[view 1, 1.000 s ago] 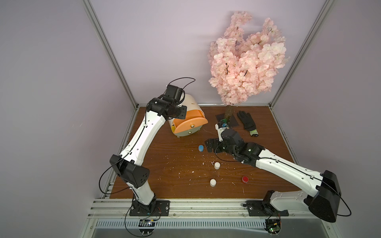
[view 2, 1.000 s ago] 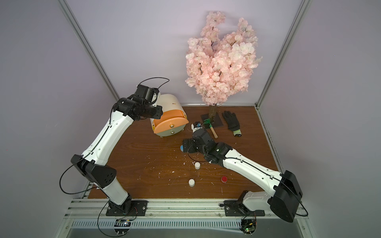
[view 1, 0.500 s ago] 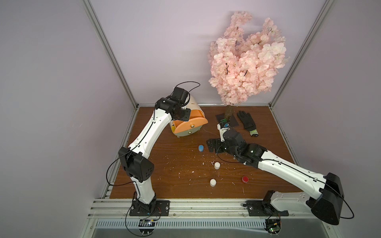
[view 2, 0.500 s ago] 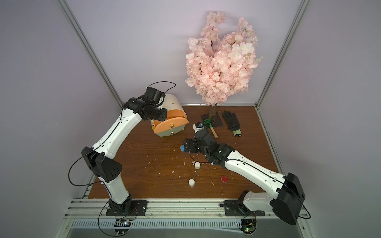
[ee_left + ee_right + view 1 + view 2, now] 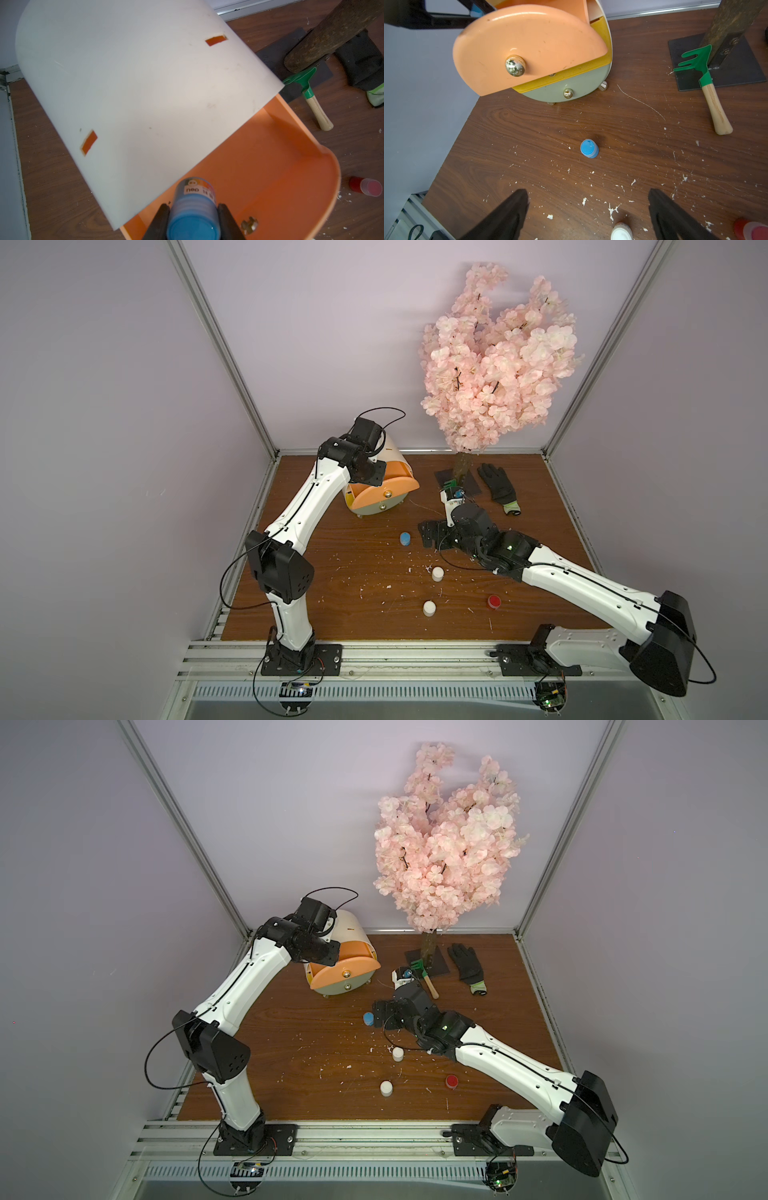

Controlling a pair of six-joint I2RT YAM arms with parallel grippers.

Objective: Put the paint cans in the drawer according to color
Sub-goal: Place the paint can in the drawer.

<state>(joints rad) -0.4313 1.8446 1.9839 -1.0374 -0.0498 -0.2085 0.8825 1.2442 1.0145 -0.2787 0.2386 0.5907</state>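
The drawer [image 5: 380, 489] [image 5: 340, 969] is a rounded cream cabinet at the back of the table, and its peach top drawer [image 5: 270, 166] is pulled out. My left gripper [image 5: 193, 207] is shut on a blue paint can [image 5: 194, 209] above the open peach drawer. A second blue paint can [image 5: 405, 539] [image 5: 589, 148] stands on the table just ahead of my right gripper [image 5: 587, 193], which is open and holds nothing. Two white paint cans [image 5: 437, 573] [image 5: 429, 608] and a red paint can [image 5: 493, 601] stand nearer the front.
A pink blossom tree [image 5: 494, 360] on a black base plate stands at the back right, with a black glove [image 5: 496, 485] and a green hand rake [image 5: 424, 977] beside it. White crumbs are scattered over the wooden table [image 5: 332, 605]. The enclosure walls close in left and right.
My left arm has come down with the blue can towards the open peach drawer. The right arm has hardly moved.
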